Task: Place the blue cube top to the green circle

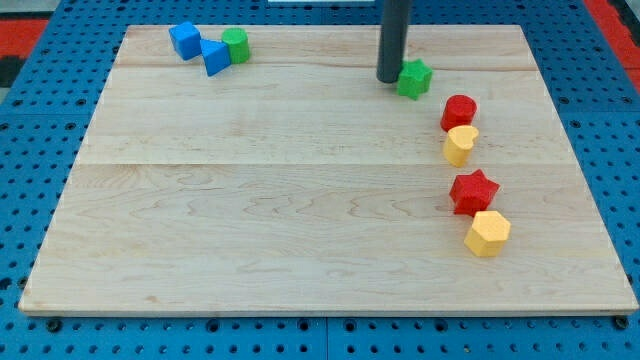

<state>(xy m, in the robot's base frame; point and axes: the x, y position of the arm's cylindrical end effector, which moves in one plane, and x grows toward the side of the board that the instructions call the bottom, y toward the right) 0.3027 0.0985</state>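
Because the blue cube (184, 39) lies at the counter's (250, 230) top-left corner, left of the blue triangle (215, 57) and the green circle (236, 45), it is not yet above the circle. These three blocks sit clustered, the triangle between cube and circle. My tip (388, 78) rests well to the right, touching the green star (414, 78), far from the cube. No pincer exists on this rod. Red and yellow blocks line the right side.

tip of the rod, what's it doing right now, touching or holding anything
My tip: holds nothing, it only pushes; it sits right against the green star block, on its left in the view.
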